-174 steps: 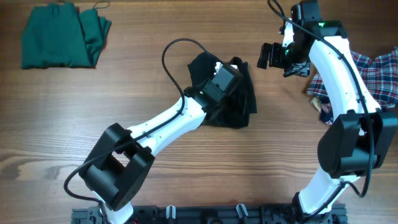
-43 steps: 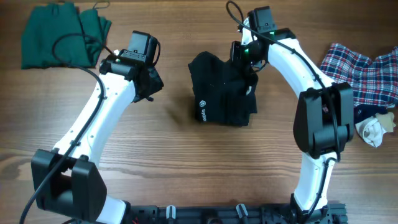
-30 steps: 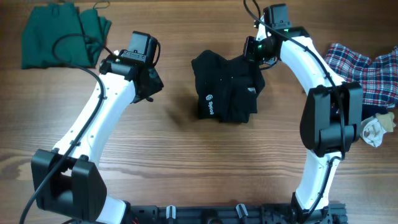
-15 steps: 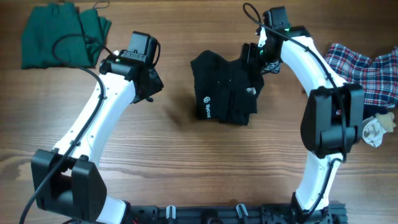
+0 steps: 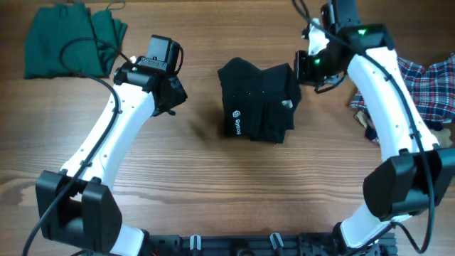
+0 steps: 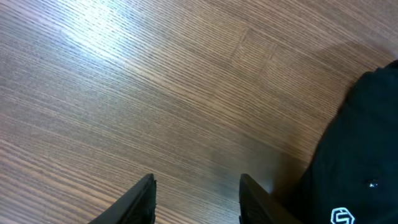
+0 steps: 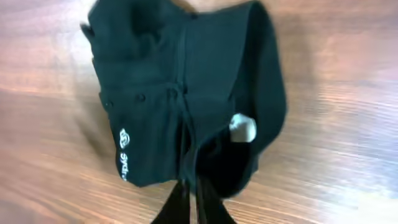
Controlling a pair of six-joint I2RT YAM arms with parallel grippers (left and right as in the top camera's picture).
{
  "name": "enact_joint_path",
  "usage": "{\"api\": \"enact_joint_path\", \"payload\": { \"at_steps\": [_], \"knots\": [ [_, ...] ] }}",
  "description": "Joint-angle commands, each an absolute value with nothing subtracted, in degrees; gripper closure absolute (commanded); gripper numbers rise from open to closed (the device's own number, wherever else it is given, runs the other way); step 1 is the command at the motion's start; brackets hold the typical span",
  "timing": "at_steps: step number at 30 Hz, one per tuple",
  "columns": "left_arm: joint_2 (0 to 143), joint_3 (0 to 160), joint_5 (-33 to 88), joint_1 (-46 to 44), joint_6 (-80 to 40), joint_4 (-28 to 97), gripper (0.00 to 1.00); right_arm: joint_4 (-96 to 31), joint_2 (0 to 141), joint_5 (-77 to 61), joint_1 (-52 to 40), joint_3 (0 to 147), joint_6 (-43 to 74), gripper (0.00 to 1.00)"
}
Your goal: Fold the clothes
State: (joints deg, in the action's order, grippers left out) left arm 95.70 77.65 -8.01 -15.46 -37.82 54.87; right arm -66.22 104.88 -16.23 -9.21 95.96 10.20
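We record first a black collared fabric shirt (image 5: 257, 101), bunched into a rough, uneven bundle at the middle of the brown wooden table (image 5: 213, 192). A small white logo (image 5: 238, 128) sits on its left panel and a small white tag (image 5: 287, 104) near its right edge. In the right wrist view the same shirt (image 7: 186, 93) shows a row of small buttons beside a central fold. Just right of the shirt's far right corner we find the right gripper (image 5: 309, 67), its jaws pressed together with nothing seen between them, apart from the fabric. To the shirt's left, above bare wood, hangs the left gripper (image 5: 170, 92). In its wrist view the fingers (image 6: 146, 199) stand partly apart, only wood grain between them, with the shirt's edge (image 6: 367, 155) at the right of that frame. At the far left corner we list a folded dark green fabric garment (image 5: 71, 39). At the right edge lies a crumpled red, blue and white plaid shirt (image 5: 434, 85), partly hidden by the right arm.
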Motion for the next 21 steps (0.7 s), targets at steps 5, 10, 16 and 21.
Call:
{"api": "enact_joint_path", "payload": {
  "at_steps": [5,10,16,21],
  "knots": [
    [96.2,77.9,-7.3,-15.3,-37.8,54.7,0.57,-55.6,106.6,-25.6,-10.3,80.2,9.2,0.96],
    [96.2,77.9,-7.3,-15.3,-37.8,54.7,0.57,-50.6,106.6,-25.5,-10.3,74.0,9.2,0.94],
    [96.2,77.9,-7.3,-15.3,-37.8,54.8,0.57,-50.0,106.7,-4.9,-10.2,71.6,17.1,0.91],
    [96.2,77.9,-7.3,-15.3,-37.8,54.8,0.57,-50.0,106.7,5.7,-7.8,71.6,22.5,0.90]
  ]
}}
